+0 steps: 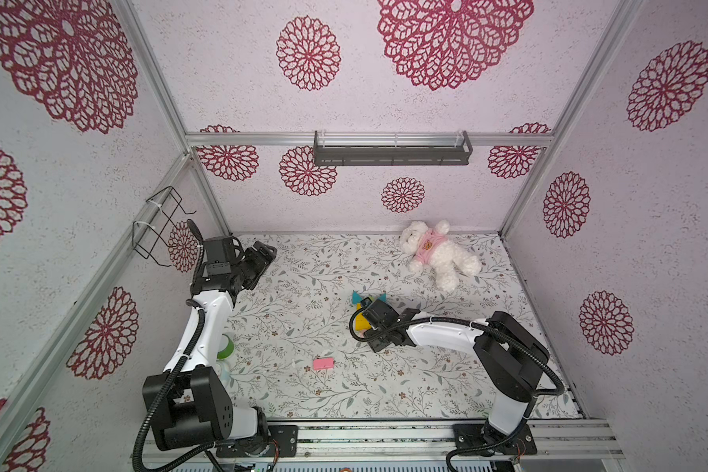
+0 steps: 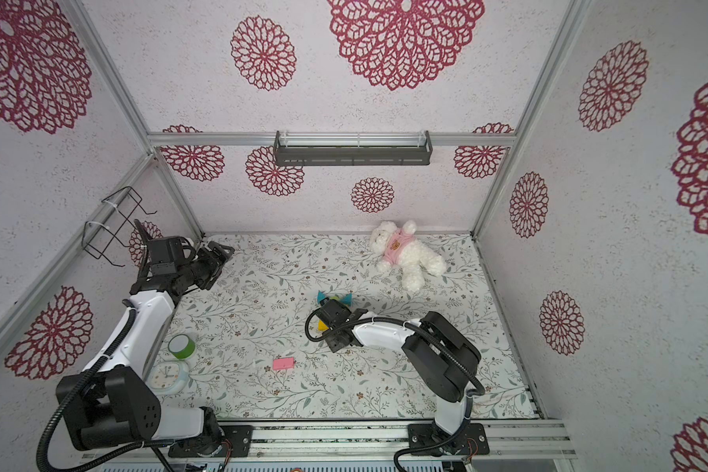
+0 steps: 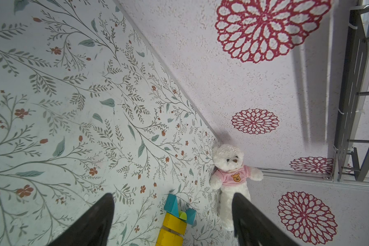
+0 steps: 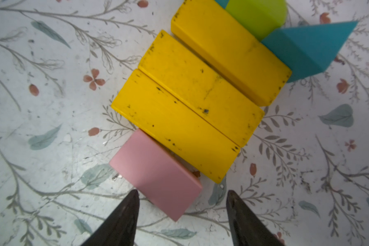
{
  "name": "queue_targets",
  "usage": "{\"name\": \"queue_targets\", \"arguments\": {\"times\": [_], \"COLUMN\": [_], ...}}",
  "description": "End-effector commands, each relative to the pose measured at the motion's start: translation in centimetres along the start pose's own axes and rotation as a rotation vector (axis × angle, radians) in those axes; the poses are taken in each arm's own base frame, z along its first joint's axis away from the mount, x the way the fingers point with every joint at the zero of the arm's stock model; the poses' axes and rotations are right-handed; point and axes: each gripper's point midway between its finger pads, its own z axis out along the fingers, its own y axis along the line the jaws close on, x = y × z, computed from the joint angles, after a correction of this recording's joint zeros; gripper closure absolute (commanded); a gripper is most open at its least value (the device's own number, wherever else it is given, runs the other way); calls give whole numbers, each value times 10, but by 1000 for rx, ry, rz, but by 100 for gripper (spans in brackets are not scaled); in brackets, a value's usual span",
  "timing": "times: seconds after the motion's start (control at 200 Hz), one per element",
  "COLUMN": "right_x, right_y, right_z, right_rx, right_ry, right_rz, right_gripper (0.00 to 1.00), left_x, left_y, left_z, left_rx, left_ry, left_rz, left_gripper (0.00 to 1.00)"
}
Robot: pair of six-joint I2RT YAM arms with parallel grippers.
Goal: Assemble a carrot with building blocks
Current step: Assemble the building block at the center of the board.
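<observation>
On the tabletop point(image 1: 303, 265), near its middle, lies the carrot point(image 4: 200, 95). Its pink tip block point(image 4: 156, 174) sits between the right gripper's point(image 4: 182, 192) spread fingers, unpinched. The left gripper point(image 3: 173, 194), near the far left corner, gapes wide and empty. A spare pink block point(image 1: 323, 363) lies nearer the front edge.

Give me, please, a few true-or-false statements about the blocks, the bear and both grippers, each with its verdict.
1. Three yellow bars lie side by side. True.
2. The right gripper is clamped on the pink block. False: its jaws stand open, around the block's corner.
3. A second pink block touches the yellow bars. False: it lies alone, nearer the front edge of the table.
4. The left gripper is open and holds nothing. True.
5. The plush bear lies on the yellow bars. False: it lies apart from them, at the table's far side.
</observation>
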Motion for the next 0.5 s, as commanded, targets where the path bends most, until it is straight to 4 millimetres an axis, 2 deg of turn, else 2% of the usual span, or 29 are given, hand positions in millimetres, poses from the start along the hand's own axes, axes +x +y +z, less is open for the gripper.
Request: {"name": "queue_targets", "arguments": {"times": [0.0,0.495], "right_x": [-5,10], "right_y": [-3,-14], "right_z": [-5,-12], "right_rx": [27,55], "right_ry": [-6,21], "right_rz": [-16,-30], "right_gripper": [34,35], "left_x": [-1,0], "left_y": [-3,-3], "left_z": [0,1], "left_rx": [5,4], "left_ry": [-4,-1], "left_rz": [12,12], "left_gripper": [12,12]}}
